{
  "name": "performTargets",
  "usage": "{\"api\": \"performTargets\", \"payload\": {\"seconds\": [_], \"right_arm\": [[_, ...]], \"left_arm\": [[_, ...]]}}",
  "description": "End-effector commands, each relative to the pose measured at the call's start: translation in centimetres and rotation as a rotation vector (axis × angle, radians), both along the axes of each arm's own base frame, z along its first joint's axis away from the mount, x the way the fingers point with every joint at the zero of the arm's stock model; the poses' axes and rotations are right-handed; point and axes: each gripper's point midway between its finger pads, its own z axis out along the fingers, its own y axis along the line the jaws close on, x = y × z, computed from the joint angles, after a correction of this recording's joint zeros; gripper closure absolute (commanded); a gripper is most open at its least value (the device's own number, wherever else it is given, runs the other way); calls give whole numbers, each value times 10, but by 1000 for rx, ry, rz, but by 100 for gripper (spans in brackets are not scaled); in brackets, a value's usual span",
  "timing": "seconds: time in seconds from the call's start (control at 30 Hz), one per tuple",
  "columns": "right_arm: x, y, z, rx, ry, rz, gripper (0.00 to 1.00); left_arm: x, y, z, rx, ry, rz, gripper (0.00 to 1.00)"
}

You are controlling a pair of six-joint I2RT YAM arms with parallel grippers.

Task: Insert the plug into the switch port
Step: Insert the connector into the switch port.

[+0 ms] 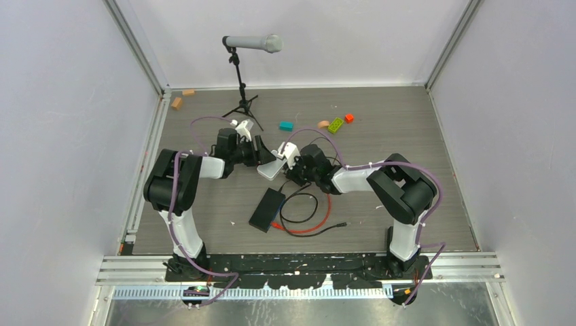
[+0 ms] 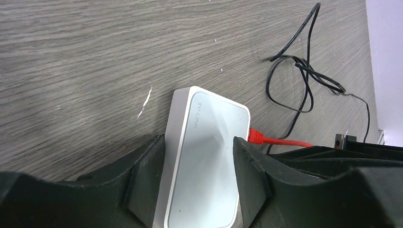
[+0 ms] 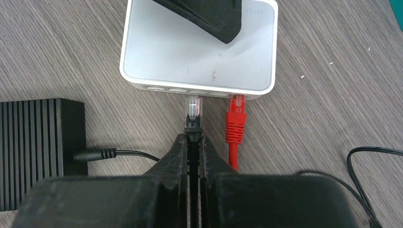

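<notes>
A white rounded box (image 3: 190,52) lies flat with a row of ports along its near side. My left gripper (image 2: 198,142) is part open at this white box (image 2: 209,156), one finger over its top. My right gripper (image 3: 191,140) is shut on the black boot of a clear-tipped plug (image 3: 192,108). The plug's tip sits just short of an empty port (image 3: 198,91), aimed at it. A red plug (image 3: 236,116) is seated in the port to its right. From above, both grippers meet at the white box (image 1: 273,168).
A flat black ribbed box (image 1: 266,209) lies near the arms with a thin black lead plugged into it (image 3: 95,154). Red and black cable loops (image 1: 306,217) lie beside it. A microphone on a tripod (image 1: 253,44) and small coloured blocks (image 1: 335,125) stand further back.
</notes>
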Motion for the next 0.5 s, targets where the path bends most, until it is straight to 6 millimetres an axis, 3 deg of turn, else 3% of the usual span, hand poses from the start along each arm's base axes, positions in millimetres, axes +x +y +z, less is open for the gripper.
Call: {"api": "performTargets", "payload": {"seconds": [0.0,0.47], "right_arm": [[6,5,20,36,-48,-17,100],[19,13,22,45,-60,-34,100]], "left_arm": [[2,1,9,20,-18,-6,44],[1,-2,8,20,-17,-32,44]]}}
